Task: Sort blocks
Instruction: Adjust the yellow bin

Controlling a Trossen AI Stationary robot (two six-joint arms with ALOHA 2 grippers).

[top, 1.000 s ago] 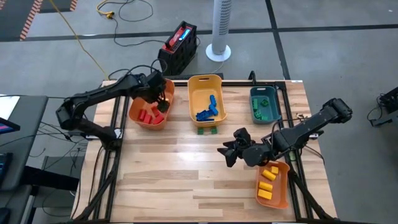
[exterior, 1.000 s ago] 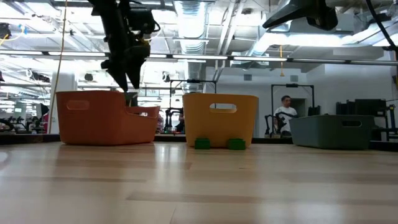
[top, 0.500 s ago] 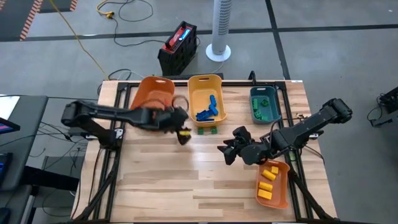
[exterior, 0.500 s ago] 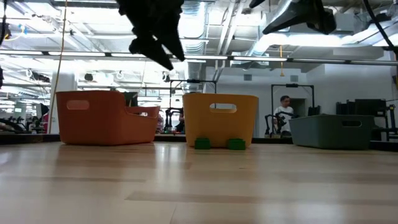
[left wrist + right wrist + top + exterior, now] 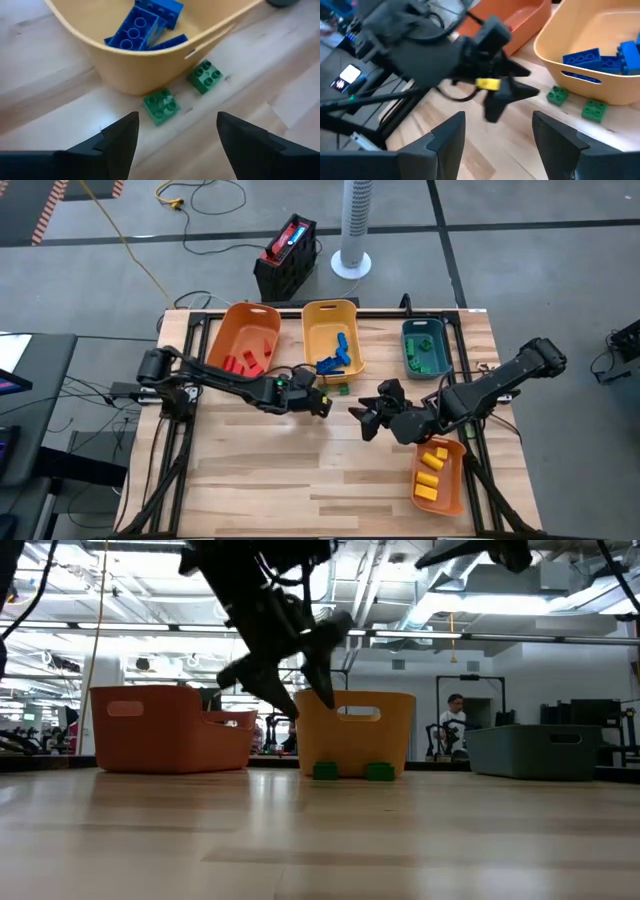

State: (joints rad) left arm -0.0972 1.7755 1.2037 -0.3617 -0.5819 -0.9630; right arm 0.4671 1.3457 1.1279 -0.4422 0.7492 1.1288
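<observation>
Wooden bench (image 5: pixel 300 470): left pincer (image 5: pixel 322 402), open and empty, has swung from the orange bin (image 5: pixel 245 345) toward two green blocks (image 5: pixel 161 105); right pincer (image 5: pixel 368 420) waits open.

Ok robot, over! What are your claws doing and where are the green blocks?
Left tool open, empty, above two green blocks on table beside yellow bin. Right tool open, empty, waiting mid-table. Nothing in the way.

No text, label or number can be read anywhere.
</observation>
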